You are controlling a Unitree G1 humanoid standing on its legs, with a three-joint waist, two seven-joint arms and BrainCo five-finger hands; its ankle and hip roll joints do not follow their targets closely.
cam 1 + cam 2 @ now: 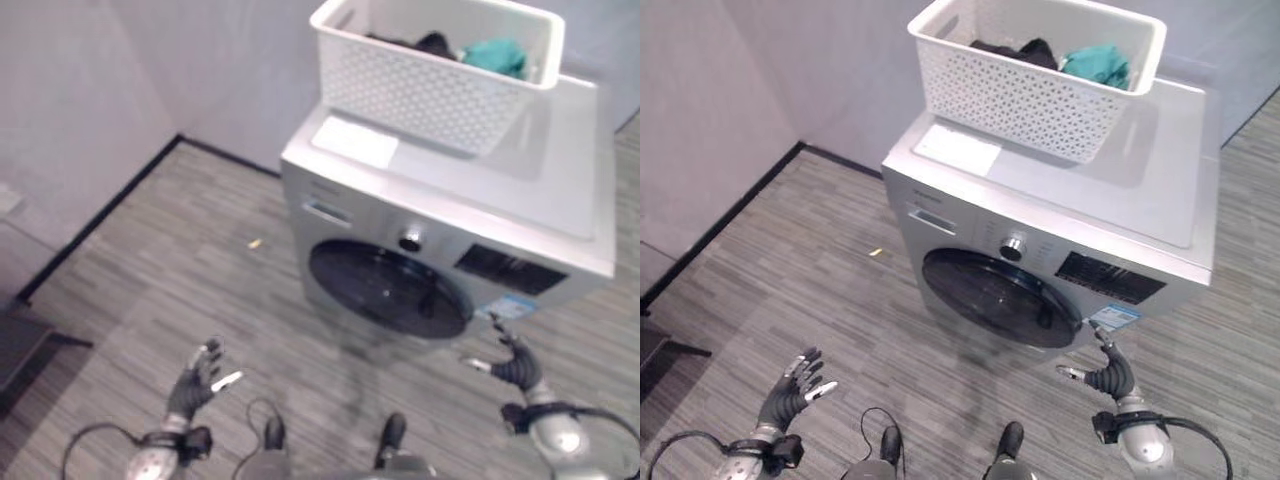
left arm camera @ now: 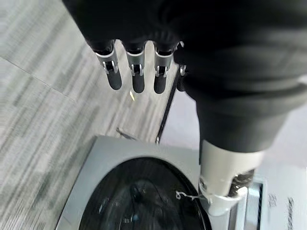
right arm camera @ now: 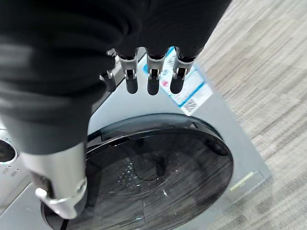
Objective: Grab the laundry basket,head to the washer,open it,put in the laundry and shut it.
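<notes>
A white perforated laundry basket (image 1: 1032, 75) stands on top of the silver washer (image 1: 1140, 190), holding dark and teal laundry (image 1: 1095, 62). The washer's round dark door (image 1: 1000, 298) is closed. My left hand (image 1: 790, 390) hovers low over the floor, left of the washer, fingers straight and empty. Just below the door's right edge, my right hand (image 1: 1108, 377) is open too, holding nothing. The door (image 3: 158, 172) fills much of the right wrist view beyond my straight fingers (image 3: 151, 76).
Grey walls with a black skirting (image 1: 100, 215) meet in a corner behind and left of the washer. A small yellowish scrap (image 1: 254, 243) lies on the striped floor. A dark object (image 1: 20, 350) sits at the far left edge.
</notes>
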